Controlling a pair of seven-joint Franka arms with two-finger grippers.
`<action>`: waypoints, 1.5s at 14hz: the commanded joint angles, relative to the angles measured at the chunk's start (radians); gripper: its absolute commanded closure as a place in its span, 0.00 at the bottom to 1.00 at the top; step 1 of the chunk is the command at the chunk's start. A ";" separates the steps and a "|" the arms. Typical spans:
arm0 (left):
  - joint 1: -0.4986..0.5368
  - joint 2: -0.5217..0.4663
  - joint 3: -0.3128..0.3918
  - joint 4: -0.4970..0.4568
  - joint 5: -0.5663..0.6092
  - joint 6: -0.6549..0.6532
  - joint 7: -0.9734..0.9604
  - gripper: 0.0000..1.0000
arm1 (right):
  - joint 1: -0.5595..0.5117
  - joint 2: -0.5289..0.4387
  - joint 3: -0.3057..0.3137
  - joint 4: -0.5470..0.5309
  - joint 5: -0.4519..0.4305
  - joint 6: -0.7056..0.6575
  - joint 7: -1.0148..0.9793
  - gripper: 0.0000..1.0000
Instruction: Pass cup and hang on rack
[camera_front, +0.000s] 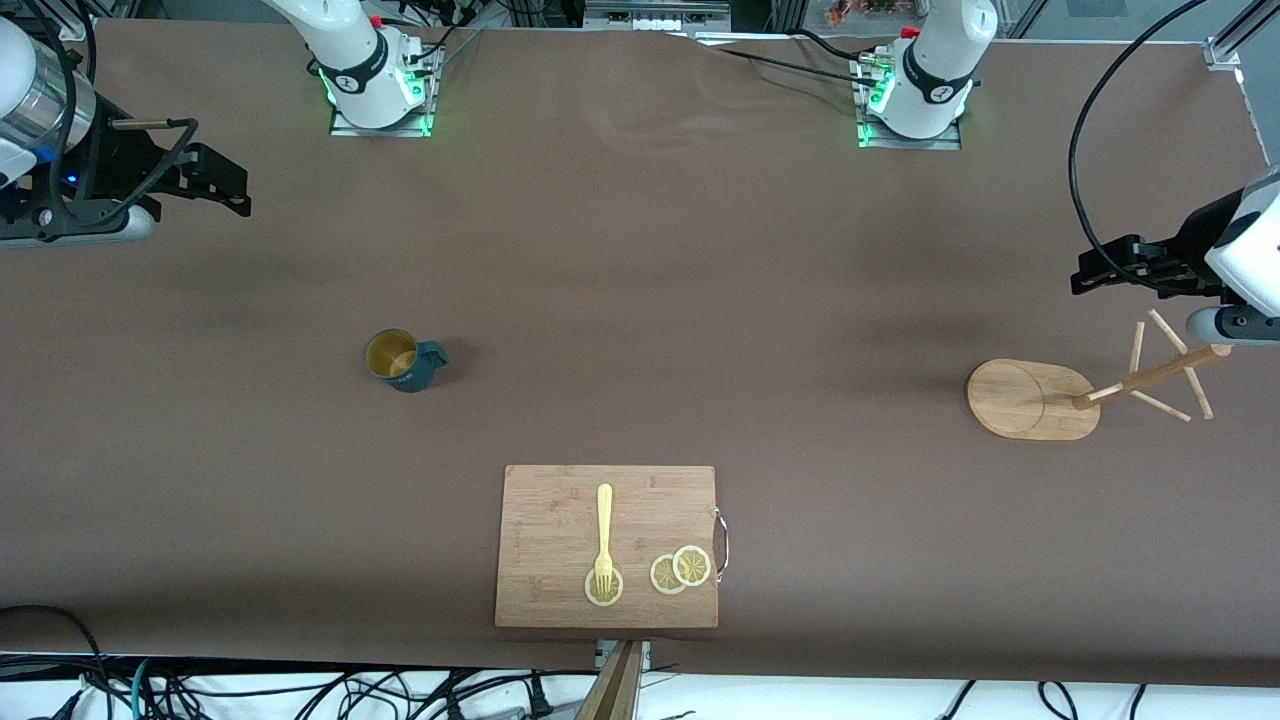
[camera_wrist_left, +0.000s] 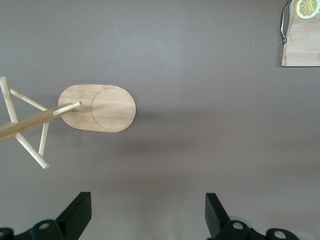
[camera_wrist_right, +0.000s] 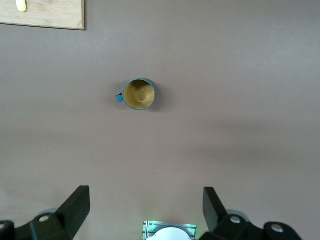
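The dark teal cup (camera_front: 403, 360) stands upright on the table toward the right arm's end, its tan inside showing and its handle pointing toward the table's middle. It also shows in the right wrist view (camera_wrist_right: 139, 94). The wooden rack (camera_front: 1030, 398) stands on its oval base toward the left arm's end, with thin pegs on its pole; it also shows in the left wrist view (camera_wrist_left: 112, 107). My right gripper (camera_front: 235, 180) is open and empty, up over bare table at its end, apart from the cup. My left gripper (camera_front: 1085, 270) is open and empty, up over the table beside the rack.
A rectangular wooden cutting board (camera_front: 607, 545) with a metal handle lies near the front camera's edge of the table, at mid-length. On it lie a yellow fork (camera_front: 603, 535) and lemon slices (camera_front: 681, 569). Both arm bases stand along the table's edge farthest from the camera.
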 joint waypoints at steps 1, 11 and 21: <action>0.006 0.014 -0.001 0.033 -0.011 -0.014 0.016 0.00 | -0.008 0.001 0.008 0.006 -0.012 -0.010 -0.012 0.00; 0.006 0.014 -0.001 0.033 -0.011 -0.014 0.016 0.00 | -0.006 0.009 0.008 0.006 -0.010 -0.001 -0.035 0.01; 0.006 0.014 -0.001 0.033 -0.011 -0.013 0.014 0.00 | -0.003 0.020 0.010 -0.011 -0.012 0.021 -0.063 0.00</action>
